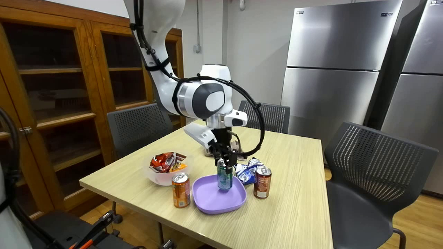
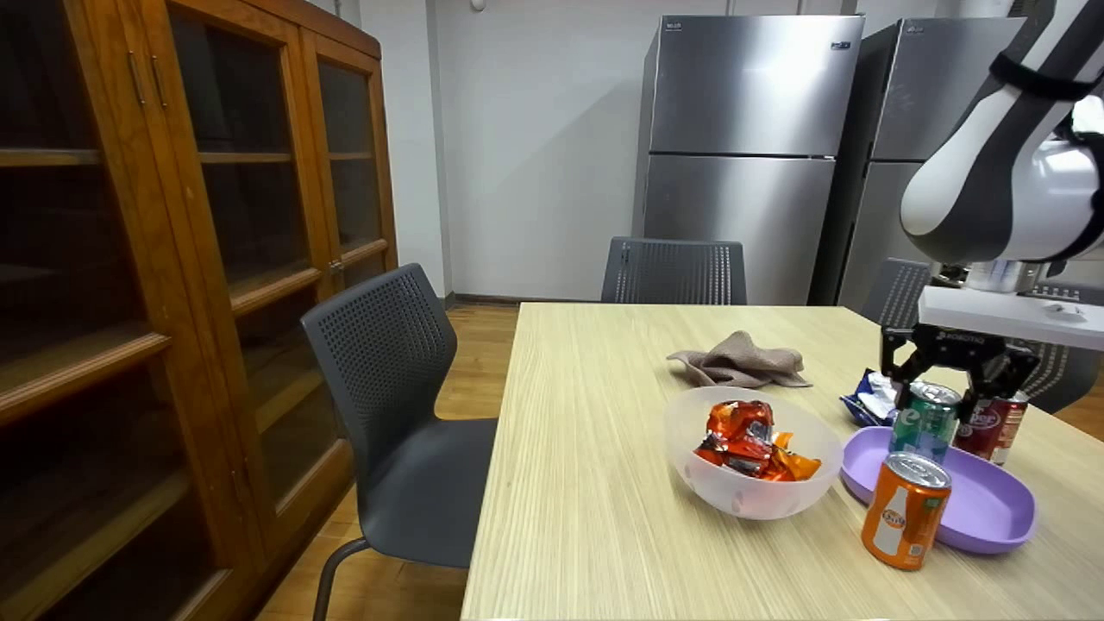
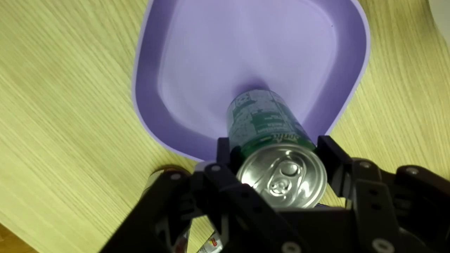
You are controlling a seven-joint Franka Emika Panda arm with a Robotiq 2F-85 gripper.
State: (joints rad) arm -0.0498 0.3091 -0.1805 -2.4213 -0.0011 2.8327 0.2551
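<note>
My gripper (image 1: 224, 164) points down with its two black fingers on either side of a green soda can, and appears shut on it near its top. The green can (image 1: 225, 179) is upright over the purple plate (image 1: 216, 202), its base at the plate's inner floor; I cannot tell whether it touches. In the wrist view the can (image 3: 267, 119) shows its silver lid between the gripper's fingers (image 3: 276, 149), above the plate (image 3: 246, 42). An orange can (image 2: 910, 517) and a dark red can (image 1: 263, 185) stand upright beside the plate. A blue and white packet (image 1: 246, 172) lies behind the plate.
A translucent bowl (image 2: 750, 502) holds red and orange wrapped snacks (image 2: 742, 435). A brown cloth (image 2: 742, 362) lies crumpled on the wooden table (image 2: 586, 483). Dark chairs (image 1: 367, 186) stand around the table. A wooden cabinet (image 1: 65, 79) and steel refrigerators (image 1: 335, 69) stand behind.
</note>
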